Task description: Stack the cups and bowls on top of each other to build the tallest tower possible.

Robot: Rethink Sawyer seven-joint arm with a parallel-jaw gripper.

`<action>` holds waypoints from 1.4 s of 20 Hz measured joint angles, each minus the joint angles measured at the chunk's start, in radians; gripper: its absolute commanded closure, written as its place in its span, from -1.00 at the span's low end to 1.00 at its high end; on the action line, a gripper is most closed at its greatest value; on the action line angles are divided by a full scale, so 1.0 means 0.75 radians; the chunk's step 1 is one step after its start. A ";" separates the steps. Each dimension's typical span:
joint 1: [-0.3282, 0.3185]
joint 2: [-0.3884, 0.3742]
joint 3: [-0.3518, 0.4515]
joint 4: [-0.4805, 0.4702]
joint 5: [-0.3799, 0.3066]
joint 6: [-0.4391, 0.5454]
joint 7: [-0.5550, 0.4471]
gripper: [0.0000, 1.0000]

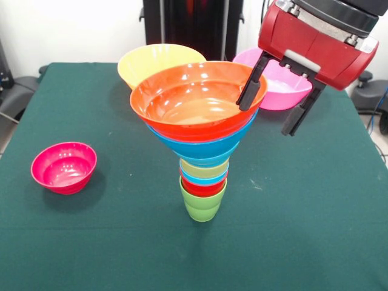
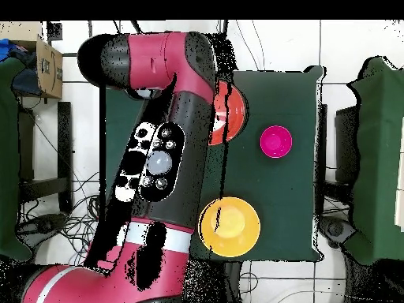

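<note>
One open claw beside tower; labels unreadable, apparently.

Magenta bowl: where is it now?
Front view: magenta bowl sits alone on the table's left side, apart from the tower.

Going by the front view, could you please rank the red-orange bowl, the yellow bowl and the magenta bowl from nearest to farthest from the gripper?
From the open gripper:
1. Red-orange bowl, atop the tower, one finger over its rim.
2. Yellow bowl, behind the tower, toward the picture's left.
3. Magenta bowl, alone at the picture's left.
</note>
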 measured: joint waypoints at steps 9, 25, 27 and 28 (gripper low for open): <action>0.000 -0.005 0.009 0.035 0.000 -0.048 0.000 -1.00; 0.001 -0.006 0.010 0.048 0.002 -0.082 0.000 -1.00; 0.001 -0.007 0.010 0.047 0.002 -0.077 0.000 -1.00; 0.002 -0.008 0.010 0.048 0.004 -0.072 0.000 -1.00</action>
